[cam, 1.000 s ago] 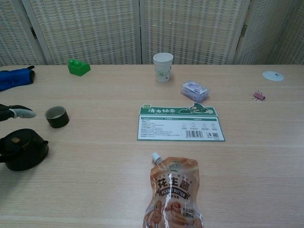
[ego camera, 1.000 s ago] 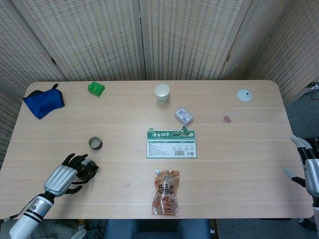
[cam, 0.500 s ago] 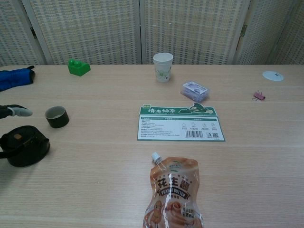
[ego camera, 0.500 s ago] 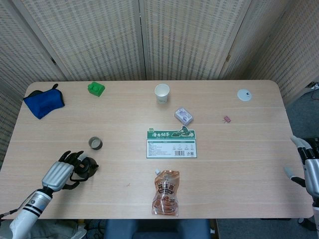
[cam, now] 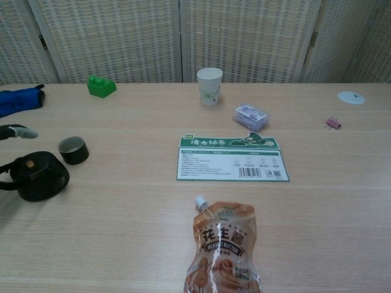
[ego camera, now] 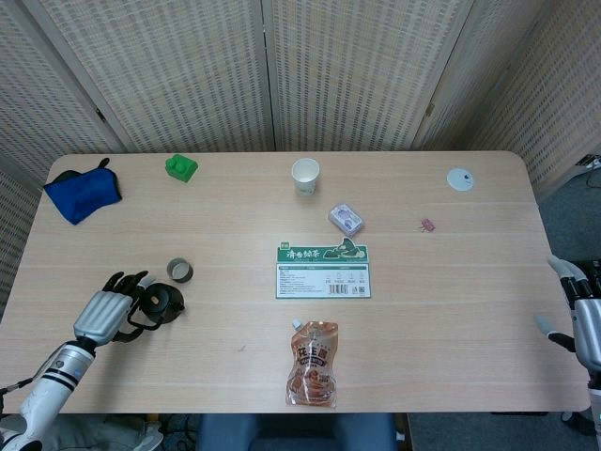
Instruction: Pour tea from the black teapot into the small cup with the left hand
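Observation:
The black teapot (ego camera: 163, 302) (cam: 38, 177) stands at the near left of the table, upright. My left hand (ego camera: 105, 313) is just left of it, fingers open beside its handle, not gripping it. In the chest view only one light fingertip (cam: 18, 131) of that hand shows at the left edge. The small dark cup (ego camera: 179, 271) (cam: 73, 149) sits a short way beyond the teapot and slightly to its right, apart from it. My right hand (ego camera: 580, 324) hangs at the table's far right edge, fingers apart, holding nothing.
A green-and-white card (ego camera: 323, 271) lies mid-table with a peanut butter pouch (ego camera: 313, 364) in front of it. Further back are a paper cup (ego camera: 305, 176), a purple packet (ego camera: 346, 218), a green block (ego camera: 180, 167), a blue cloth (ego camera: 83, 193), a white disc (ego camera: 459, 178) and a pink clip (ego camera: 427, 225).
My left hand has moved the teapot away from the table's front edge, closer to the small cup. The right hand has not moved.

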Robot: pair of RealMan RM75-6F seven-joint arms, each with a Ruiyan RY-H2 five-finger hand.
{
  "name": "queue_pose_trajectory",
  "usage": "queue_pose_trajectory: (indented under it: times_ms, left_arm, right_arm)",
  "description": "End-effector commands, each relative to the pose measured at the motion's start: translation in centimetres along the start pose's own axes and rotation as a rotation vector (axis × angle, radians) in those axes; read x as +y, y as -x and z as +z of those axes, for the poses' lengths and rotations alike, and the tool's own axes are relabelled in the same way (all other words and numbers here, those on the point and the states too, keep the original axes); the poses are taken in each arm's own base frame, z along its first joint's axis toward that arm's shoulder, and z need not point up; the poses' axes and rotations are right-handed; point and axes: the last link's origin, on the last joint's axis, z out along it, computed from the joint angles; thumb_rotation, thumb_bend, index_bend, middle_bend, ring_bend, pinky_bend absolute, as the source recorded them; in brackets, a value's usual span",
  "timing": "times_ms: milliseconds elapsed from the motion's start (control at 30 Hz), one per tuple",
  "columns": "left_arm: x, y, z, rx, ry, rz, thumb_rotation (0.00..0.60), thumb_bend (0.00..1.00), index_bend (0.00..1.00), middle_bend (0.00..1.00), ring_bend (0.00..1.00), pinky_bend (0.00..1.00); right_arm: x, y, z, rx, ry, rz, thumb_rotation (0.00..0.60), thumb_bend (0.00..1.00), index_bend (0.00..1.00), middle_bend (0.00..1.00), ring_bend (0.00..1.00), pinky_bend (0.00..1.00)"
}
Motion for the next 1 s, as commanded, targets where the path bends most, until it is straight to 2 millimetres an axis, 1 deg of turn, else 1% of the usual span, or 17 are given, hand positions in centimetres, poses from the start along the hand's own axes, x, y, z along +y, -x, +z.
queue_pose_trajectory:
  times_ms: [33, 133, 233, 300, 467, 533, 700, 1000]
  left_arm:
    - [-0.6, -0.2, 0.2, 0.007, -0.017, 0.017, 0.600, 0.26, 0.01, 0.02, 0.08, 0.02]
    - [-0.9, -0.4, -0.2, 0.016, -0.031, 0.007, 0.600, 0.26, 0.03, 0.02, 0.08, 0.02]
    - [-0.8, -0.7, -1.0, 0.045, -0.024, -0.003, 0.600, 0.26, 0.10, 0.02, 0.08, 0.02]
    - [-0.6, -0.9, -1.6, 0.066, -0.010, -0.009, 0.600, 0.26, 0.16, 0.05, 0.10, 0.02]
    - [0.5, -1.3, -2.8, 0.114, 0.041, -0.010, 0.600, 0.26, 0.31, 0.20, 0.22, 0.02]
    - [0.8, -1.3, -3.0, 0.115, 0.051, -0.007, 0.600, 0.26, 0.34, 0.24, 0.24, 0.02]
    - [1.5, -1.2, -3.3, 0.111, 0.065, 0.004, 0.600, 0.26, 0.37, 0.29, 0.27, 0.00]
    - [1.9, -0.5, -3.1, 0.075, 0.059, 0.023, 0.600, 0.26, 0.42, 0.35, 0.29, 0.00]
  right_arm:
    - [0.0, 0.0, -0.1, 0.002, 0.003, 0.000, 0.600, 0.17, 0.17, 0.22, 0.14, 0.09]
    - [0.1, -0.2, -0.1, 0.007, 0.006, 0.000, 0.600, 0.17, 0.17, 0.22, 0.14, 0.09]
    - [0.2, -0.6, 0.1, 0.019, 0.006, -0.003, 0.600, 0.17, 0.17, 0.22, 0.14, 0.09]
    - [0.3, -0.9, 0.3, 0.030, 0.006, -0.006, 0.600, 0.17, 0.17, 0.22, 0.14, 0.09]
    - [0.3, -1.7, 1.0, 0.058, 0.001, -0.013, 0.600, 0.17, 0.17, 0.22, 0.14, 0.09]
    - [0.2, -1.9, 1.2, 0.067, -0.002, -0.014, 0.600, 0.17, 0.17, 0.22, 0.14, 0.09]
    - [0.3, -2.4, 1.6, 0.080, -0.005, -0.021, 0.600, 0.17, 0.17, 0.22, 0.14, 0.09]
    - [0.4, -2.7, 1.7, 0.084, -0.003, -0.024, 0.600, 0.17, 0.17, 0.22, 0.14, 0.09]
